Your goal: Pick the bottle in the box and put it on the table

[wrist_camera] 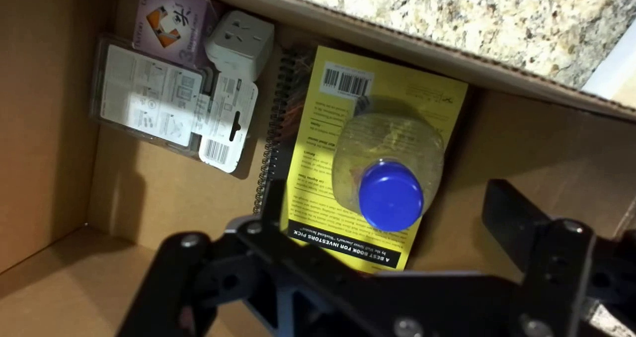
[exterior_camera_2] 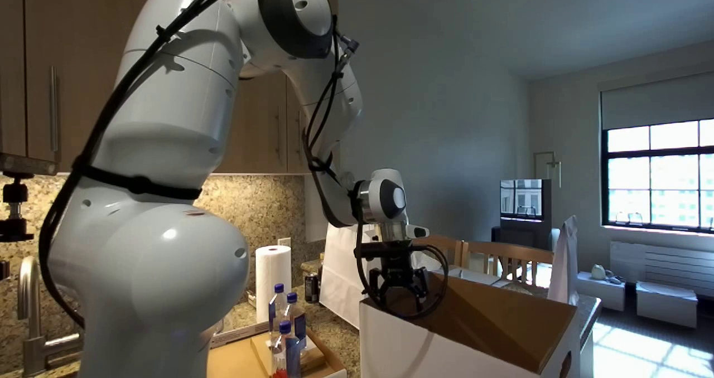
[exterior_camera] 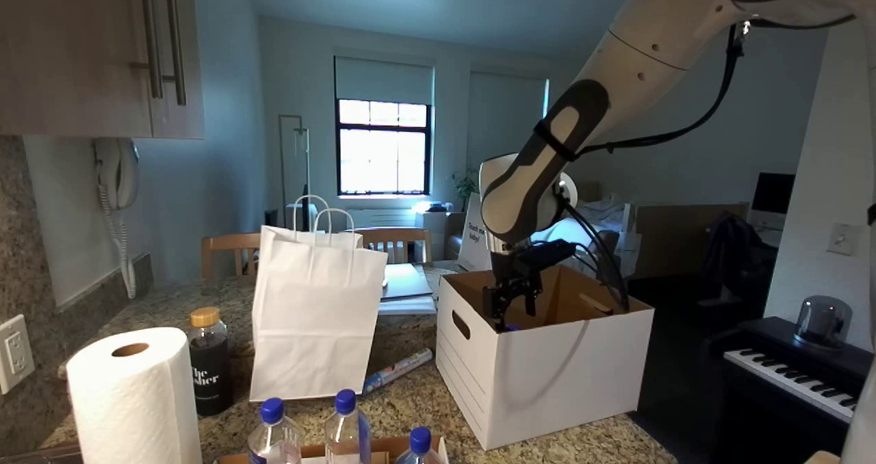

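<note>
Wrist view: jaws spread wide; blue-capped bottle [wrist_camera: 387, 165] upright on yellow book [wrist_camera: 314, 178] inside cardboard box [wrist_camera: 44, 103].

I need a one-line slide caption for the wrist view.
Open gripper framing a blue-capped bottle, not yet grasped, on a yellow book inside the cardboard box.

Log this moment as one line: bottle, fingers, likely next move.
bottle: in box, not yet on table; fingers: open, over bottle, not gripping; next: probably lower and close
</note>
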You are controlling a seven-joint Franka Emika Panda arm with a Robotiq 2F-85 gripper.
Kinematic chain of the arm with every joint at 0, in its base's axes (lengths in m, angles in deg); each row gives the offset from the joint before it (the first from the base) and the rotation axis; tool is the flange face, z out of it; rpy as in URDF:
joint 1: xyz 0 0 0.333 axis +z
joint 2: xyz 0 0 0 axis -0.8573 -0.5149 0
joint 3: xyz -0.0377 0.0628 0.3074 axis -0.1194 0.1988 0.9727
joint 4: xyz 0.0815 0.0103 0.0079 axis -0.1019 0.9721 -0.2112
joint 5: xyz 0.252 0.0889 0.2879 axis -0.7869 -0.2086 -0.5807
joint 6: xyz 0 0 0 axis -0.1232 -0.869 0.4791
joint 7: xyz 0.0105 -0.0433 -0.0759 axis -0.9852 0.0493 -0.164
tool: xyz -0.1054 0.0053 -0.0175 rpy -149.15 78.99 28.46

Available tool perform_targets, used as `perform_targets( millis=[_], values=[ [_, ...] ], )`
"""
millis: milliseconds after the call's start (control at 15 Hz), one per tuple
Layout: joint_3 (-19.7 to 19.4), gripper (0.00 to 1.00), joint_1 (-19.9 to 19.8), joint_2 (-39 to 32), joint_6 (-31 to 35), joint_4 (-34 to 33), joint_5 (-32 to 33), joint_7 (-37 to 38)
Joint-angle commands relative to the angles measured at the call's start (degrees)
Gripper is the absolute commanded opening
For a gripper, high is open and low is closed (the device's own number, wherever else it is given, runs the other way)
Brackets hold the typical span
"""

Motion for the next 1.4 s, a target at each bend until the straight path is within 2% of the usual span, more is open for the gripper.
perform_targets(
  millis=[0, 467, 533, 667, 1200, 1333],
  values=[
    [0.3, 1.0, 0.2, -1.2, -0.8, -0.7, 0.8, 1.0],
    [0.5, 1.0, 0.2, -2.4, -1.4, -2.1, -0.3, 1.1],
    [0.4, 0.76, 0.2, -2.6, -1.6, -2.3, 0.0, 1.3],
    [0.4, 0.68, 0.3, -3.1, -3.1, -3.1, -0.1, 1.4],
    [0.8, 0.15, 0.1, -5.3, -9.1, -5.2, -0.7, 0.4],
    [0.9, 0.07, -0.1, -5.0, -8.6, -4.6, -1.0, -0.1]
  ],
)
